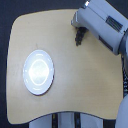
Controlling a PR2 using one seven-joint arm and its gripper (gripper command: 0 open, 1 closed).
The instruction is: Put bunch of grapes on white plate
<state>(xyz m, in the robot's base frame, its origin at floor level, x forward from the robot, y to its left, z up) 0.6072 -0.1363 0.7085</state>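
Observation:
The white plate (38, 71) lies on the wooden table toward the exterior view's left, round and glossy, with nothing on it. My grey arm comes in from the upper right, and its gripper (78, 38) points down at the table's far part, well to the right of the plate. The gripper's tip is a small dark shape. It is too small to tell the fingers from anything between them. No bunch of grapes shows lying apart on the table; it is either hidden at the gripper's tip or out of view.
The light wooden table (75, 85) has rounded corners and a curved front edge. A dark floor surrounds it. The robot's grey forearm (102, 25) covers the table's upper right corner. Part of the white base shows below the front edge.

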